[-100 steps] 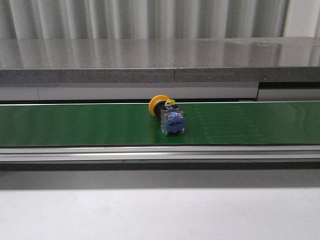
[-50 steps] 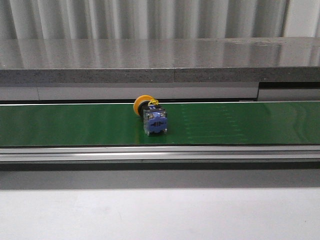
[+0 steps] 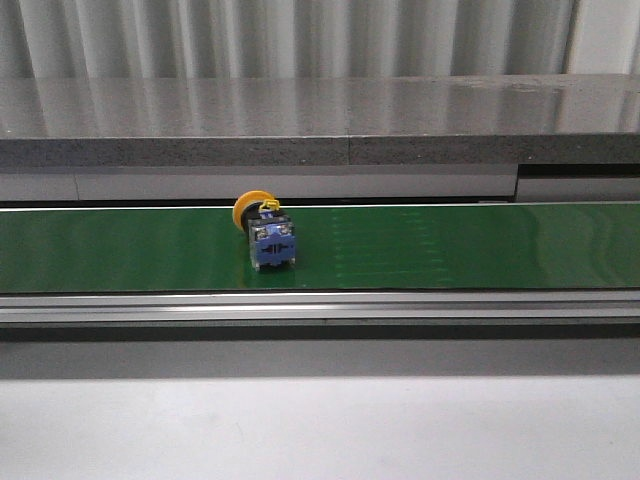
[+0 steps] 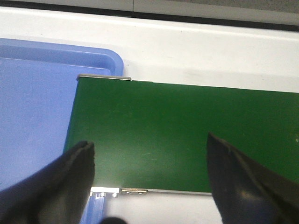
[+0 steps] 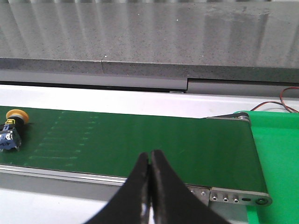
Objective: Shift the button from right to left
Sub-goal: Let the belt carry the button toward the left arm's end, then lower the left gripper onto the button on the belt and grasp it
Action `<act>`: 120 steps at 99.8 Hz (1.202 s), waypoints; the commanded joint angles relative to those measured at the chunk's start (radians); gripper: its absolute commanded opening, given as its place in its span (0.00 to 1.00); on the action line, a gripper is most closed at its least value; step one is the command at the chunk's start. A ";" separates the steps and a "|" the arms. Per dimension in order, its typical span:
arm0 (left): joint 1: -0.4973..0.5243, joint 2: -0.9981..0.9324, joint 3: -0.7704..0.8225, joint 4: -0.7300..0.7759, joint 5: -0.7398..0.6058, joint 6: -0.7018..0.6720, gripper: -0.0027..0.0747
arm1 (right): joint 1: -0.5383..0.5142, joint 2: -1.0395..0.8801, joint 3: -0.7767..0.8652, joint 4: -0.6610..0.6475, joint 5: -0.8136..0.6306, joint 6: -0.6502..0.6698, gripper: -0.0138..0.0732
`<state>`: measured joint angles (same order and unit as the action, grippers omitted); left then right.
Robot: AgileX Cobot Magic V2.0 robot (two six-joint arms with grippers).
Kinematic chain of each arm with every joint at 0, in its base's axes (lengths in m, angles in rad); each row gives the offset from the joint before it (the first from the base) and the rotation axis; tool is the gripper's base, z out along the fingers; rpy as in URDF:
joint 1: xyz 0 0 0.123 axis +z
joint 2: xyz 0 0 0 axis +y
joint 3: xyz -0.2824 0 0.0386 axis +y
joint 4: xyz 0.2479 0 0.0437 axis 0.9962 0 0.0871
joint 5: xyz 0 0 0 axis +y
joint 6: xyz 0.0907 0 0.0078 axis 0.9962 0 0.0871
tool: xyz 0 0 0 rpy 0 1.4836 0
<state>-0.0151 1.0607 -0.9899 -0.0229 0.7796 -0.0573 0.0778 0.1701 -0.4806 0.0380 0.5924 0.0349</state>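
Button (image 3: pixel 267 232) lay on its side on the belt (image 3: pixel 450 250), untouched. Left gripper (image 4: pixel 149 179) was spread wide at the belt's end beside the bin (image 4: pixel 32 116); right gripper (image 5: pixel 150 175) was closed, empty. Next move likely calls for the left closing on the button.

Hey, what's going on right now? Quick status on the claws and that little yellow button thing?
Left gripper open over belt end, beside blue tray. Right gripper shut, empty. Button on its side on green belt, untouched. Nothing blocking it.

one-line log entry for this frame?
button: lying on green belt, untouched | left gripper: open, empty, over belt end by blue bin | right gripper: shut, empty
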 commanded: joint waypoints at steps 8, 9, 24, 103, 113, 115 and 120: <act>-0.007 0.062 -0.042 -0.033 -0.084 0.001 0.67 | 0.000 0.009 -0.025 0.005 -0.078 -0.011 0.08; -0.007 0.067 -0.042 -0.037 -0.084 0.001 0.67 | 0.000 0.009 -0.025 0.005 -0.078 -0.011 0.08; -0.007 0.116 -0.053 -0.088 -0.055 0.001 0.67 | 0.000 0.009 -0.025 0.005 -0.078 -0.011 0.08; -0.293 0.429 -0.308 0.056 0.199 -0.220 0.67 | 0.000 0.009 -0.025 0.005 -0.078 -0.011 0.08; -0.325 0.444 -0.323 0.053 0.202 -0.245 0.67 | 0.000 0.009 -0.025 0.005 -0.078 -0.011 0.08; -0.331 0.449 -0.327 0.049 0.204 -0.247 0.67 | 0.000 0.009 -0.025 0.005 -0.078 -0.011 0.08; -0.342 0.456 -0.332 0.037 0.207 -0.263 0.67 | 0.000 0.009 -0.025 0.005 -0.078 -0.011 0.08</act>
<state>-0.3316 1.5355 -1.2806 0.0288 0.9987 -0.2834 0.0778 0.1701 -0.4806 0.0380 0.5924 0.0349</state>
